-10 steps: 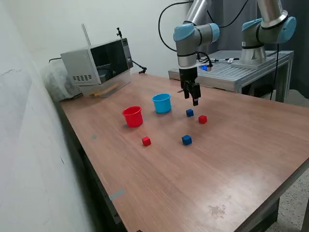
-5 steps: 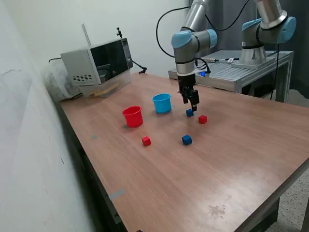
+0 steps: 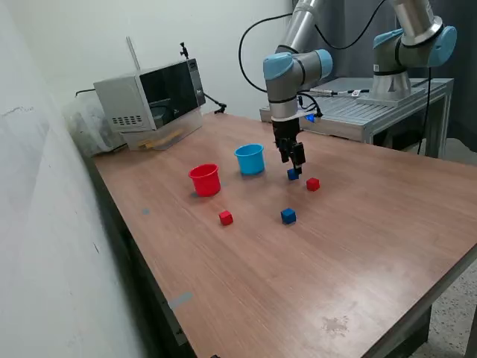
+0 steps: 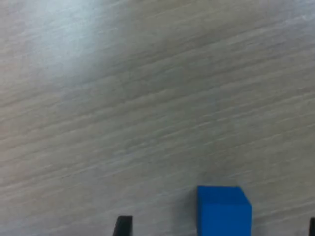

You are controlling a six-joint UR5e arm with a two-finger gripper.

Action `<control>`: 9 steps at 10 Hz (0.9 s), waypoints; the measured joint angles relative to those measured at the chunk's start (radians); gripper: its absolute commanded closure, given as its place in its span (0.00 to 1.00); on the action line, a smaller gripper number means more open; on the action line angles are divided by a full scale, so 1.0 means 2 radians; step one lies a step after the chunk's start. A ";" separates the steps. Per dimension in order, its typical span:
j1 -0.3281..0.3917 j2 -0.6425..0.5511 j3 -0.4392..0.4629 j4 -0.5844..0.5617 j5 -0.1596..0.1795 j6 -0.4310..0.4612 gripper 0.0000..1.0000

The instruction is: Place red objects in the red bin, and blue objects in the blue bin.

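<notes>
Exterior view: The gripper [image 3: 296,165] points straight down, its tips just above a blue cube [image 3: 293,174] on the wooden surface [image 3: 358,246]. Whether the tips touch the cube cannot be told from here. A red cube [image 3: 313,184] sits just beside this blue cube, toward the exterior view's right. A second blue cube [image 3: 288,216] lies nearer the camera, well apart from the gripper. A second red cube [image 3: 226,218] lies toward the exterior view's left of it. The blue cup [image 3: 250,159] stands upright near the gripper, on the exterior view's left. The red cup [image 3: 205,180] stands upright farther left and slightly nearer the camera. All four cubes rest on the surface, outside both cups. A microwave [image 3: 151,95] sits at the far corner of the surface.

Wrist view: The blue cube [image 4: 224,210] lies on the wood grain between the two dark fingertips [image 4: 122,226], roughly centred. The jaws stand wide apart, with a clear gap between the visible fingertip and the cube. The gripper holds nothing.
</notes>
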 measured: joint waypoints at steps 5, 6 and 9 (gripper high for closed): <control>-0.003 0.002 0.000 -0.021 0.000 0.000 1.00; -0.003 0.003 0.001 -0.021 0.001 0.000 1.00; -0.003 0.003 0.001 -0.021 0.001 -0.001 1.00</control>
